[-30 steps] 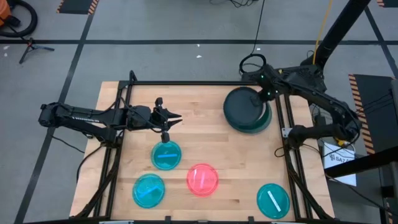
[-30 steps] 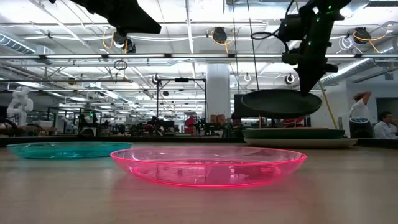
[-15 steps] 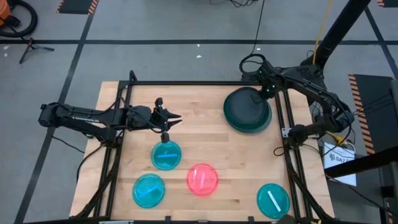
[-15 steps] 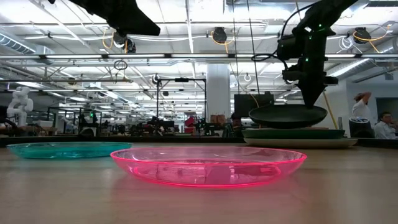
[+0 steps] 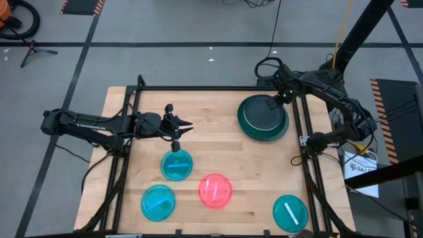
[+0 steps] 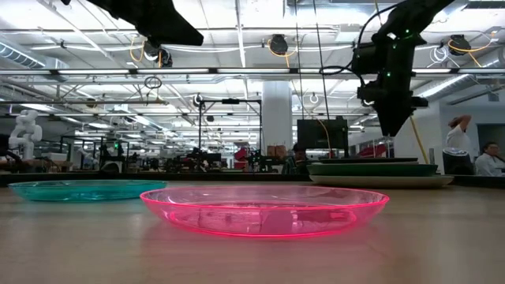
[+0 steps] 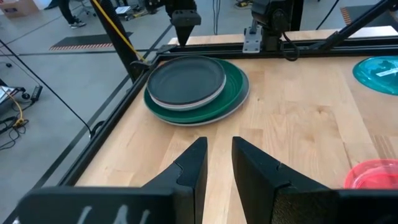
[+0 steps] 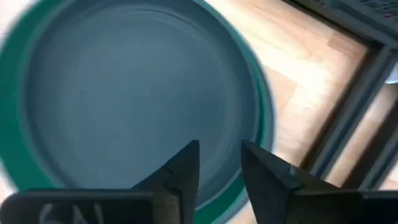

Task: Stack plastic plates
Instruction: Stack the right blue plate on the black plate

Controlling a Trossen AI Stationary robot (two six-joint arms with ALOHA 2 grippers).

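Observation:
At the table's far right, a stack of plastic plates rests on the wood: a grey plate at the bottom, a large dark green plate (image 5: 246, 129) on it and a dark grey plate (image 5: 263, 116) on top, with a pale rim (image 7: 180, 104) between them. My right gripper (image 5: 274, 100) hangs open just above the stack's far edge, its fingers (image 8: 186, 165) over the dark plate (image 8: 124, 93), clear of it in the low view. My left gripper (image 5: 185, 125) hovers open at the table's left middle. Three cyan plates (image 5: 176, 165) (image 5: 158, 201) (image 5: 291, 213) and a pink plate (image 5: 215, 190) lie singly on the table.
A black metal frame (image 5: 301, 125) runs around the table, close beside the stack on its right and far sides. Bare wood lies between the stack and the loose plates. In the low view, people (image 6: 458, 150) show in the room beyond the table.
My right gripper has come down with the dark grey plate over the green plate, opened and let go. The plate, held above the stack a second ago, now lies flat on top of it.

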